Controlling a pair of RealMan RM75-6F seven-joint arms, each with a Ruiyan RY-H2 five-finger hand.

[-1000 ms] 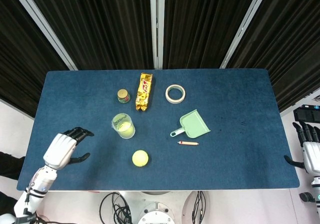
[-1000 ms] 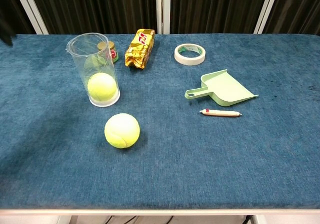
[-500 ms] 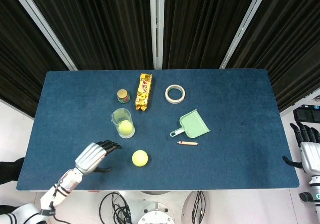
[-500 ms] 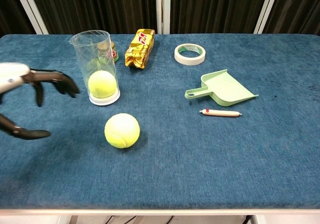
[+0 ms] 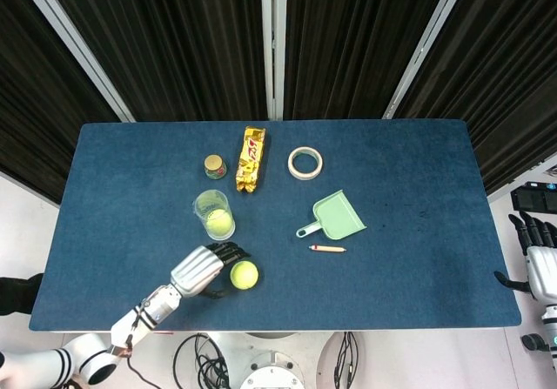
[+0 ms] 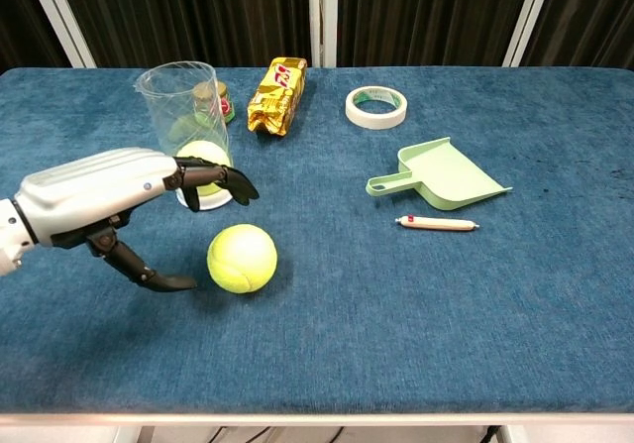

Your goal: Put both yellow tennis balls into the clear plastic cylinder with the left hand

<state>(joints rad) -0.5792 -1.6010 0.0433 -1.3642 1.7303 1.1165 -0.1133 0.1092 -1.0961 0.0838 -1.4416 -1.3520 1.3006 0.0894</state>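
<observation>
Chest view: the left hand reached in from the left with its fingers spread and thumb low near the cloth; it held nothing; its fingertips sat just beside the loose tennis ball, and whether they touched it could not be told
Head view: the same left hand lay just left of the loose tennis ball, near the front edge of the blue table
Clear plastic cylinder: upright on the table, behind the left hand; 1 tennis ball inside rested at its bottom, partly hidden by the fingers
Right hand: off the right end of the table, fingers pointing up and slightly apart, holding nothing
Other things: a gold snack packet and a small jar behind the cylinder; a tape roll near the far middle; a green dustpan to the right with a pencil just in front of it
</observation>
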